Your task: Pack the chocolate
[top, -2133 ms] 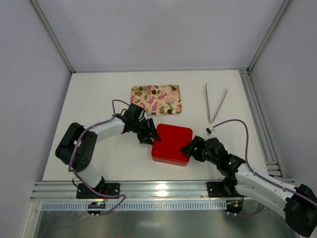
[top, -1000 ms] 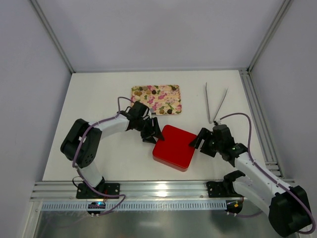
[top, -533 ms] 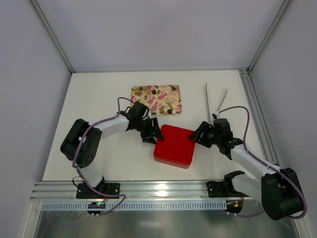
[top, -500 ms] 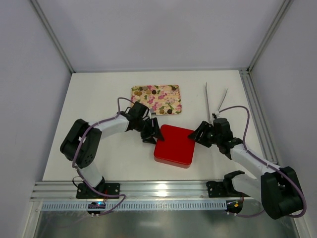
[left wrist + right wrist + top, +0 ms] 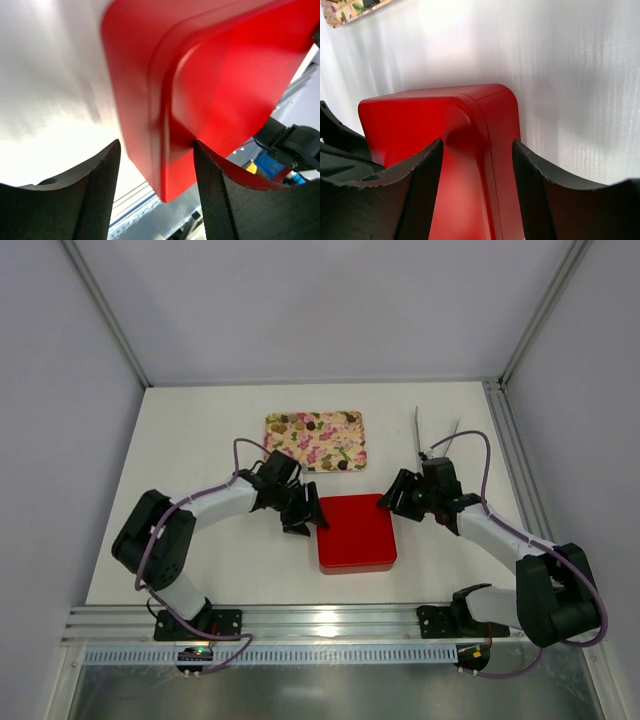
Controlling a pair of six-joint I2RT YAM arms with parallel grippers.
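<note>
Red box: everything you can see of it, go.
The red box is glossy, plastic-looking, squarish with rounded corners, lid on, a seam round its sides. It lies flat on the white table. The left gripper straddles its far-left corner; the right gripper straddles the far-right corner, contact unclear.

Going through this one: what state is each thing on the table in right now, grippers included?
Box: lid on, lying flat.
Tray: holds chocolate.
Chocolate: on the tray.
Tongs: lying in an open V, not held.
Left gripper: astride the box's far left corner; grip unclear.
Right gripper: astride the box's far right corner; grip unclear.
</note>
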